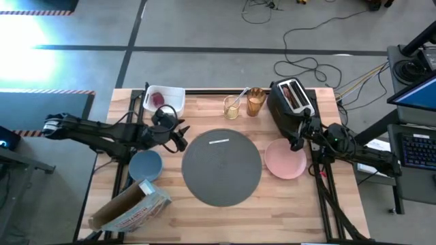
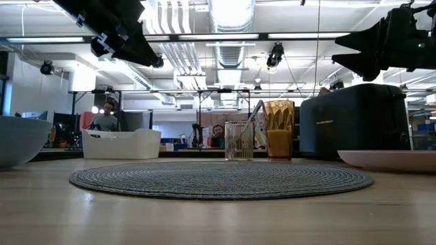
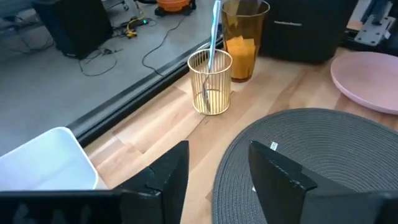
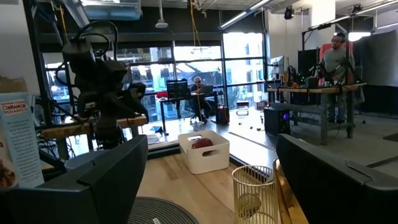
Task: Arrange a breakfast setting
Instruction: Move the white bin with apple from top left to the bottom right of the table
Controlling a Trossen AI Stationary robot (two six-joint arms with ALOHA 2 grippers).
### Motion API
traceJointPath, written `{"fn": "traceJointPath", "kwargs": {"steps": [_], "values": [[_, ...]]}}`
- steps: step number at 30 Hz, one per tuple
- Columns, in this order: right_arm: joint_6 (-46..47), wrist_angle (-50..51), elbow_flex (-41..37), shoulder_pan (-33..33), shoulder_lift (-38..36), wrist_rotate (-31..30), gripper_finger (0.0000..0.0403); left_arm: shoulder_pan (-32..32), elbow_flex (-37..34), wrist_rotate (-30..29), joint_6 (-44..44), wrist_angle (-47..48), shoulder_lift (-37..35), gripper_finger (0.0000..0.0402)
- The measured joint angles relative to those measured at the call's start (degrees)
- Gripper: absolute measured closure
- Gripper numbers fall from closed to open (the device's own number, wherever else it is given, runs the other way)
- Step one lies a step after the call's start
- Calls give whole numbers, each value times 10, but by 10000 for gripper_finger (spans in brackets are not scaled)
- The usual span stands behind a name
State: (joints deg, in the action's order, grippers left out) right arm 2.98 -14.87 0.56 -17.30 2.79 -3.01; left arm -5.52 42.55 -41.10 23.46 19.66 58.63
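The round dark-grey mat (image 1: pixel 221 167) lies in the middle of the table. The blue bowl (image 1: pixel 145 165) stands at its left and the pink plate (image 1: pixel 285 159) at its right. At the far edge, the amber tumbler (image 1: pixel 255 102) stands beside a wire cup (image 3: pixel 210 81) that holds the metal spoon (image 3: pixel 214 31). A toast slice (image 1: pixel 293 95) stands in the black toaster (image 1: pixel 289 101). The red apple (image 1: pixel 157 99) lies in the white tray (image 1: pixel 165 101). My left gripper (image 3: pixel 217 180) hovers open over the mat's far left edge, holding nothing. My right gripper (image 4: pixel 217 186) waits open above the plate's far side.
A cereal box (image 1: pixel 129 207) lies on its side at the near left corner. A small white tag (image 1: pixel 219 141) sits on the mat's far part. Cables lie on the floor beyond the table, and people sit at desks in the room behind.
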Motion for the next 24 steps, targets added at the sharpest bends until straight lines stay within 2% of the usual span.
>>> {"fn": "traceJointPath", "kwargs": {"steps": [3, 6, 8, 11, 15, 18, 20, 24], "values": [[0, 0, 0, 0, 0, 0, 58, 1, 0, -5, -11, 1, 3, 238], [0, 0, 0, 0, 0, 0, 57, 6, 0, -18, -77, -2, 8, 229], [0, 0, 0, 0, 0, 0, 57, 16, 0, -5, -105, 3, 11, 226], [0, 0, 0, 0, 0, 0, 57, 59, 1, 66, -94, 38, 19, 224], [0, 0, 0, 0, 0, 0, 57, 159, 25, 196, -79, 100, 49, 223], [0, 0, 0, 0, 0, 0, 57, 236, 51, 266, -100, 118, 86, 223], [0, 0, 0, 0, 0, 0, 58, 278, 75, 295, -120, 140, 117, 223], [0, 0, 0, 0, 0, 0, 57, 335, 120, 297, -174, 205, 180, 226]]}}
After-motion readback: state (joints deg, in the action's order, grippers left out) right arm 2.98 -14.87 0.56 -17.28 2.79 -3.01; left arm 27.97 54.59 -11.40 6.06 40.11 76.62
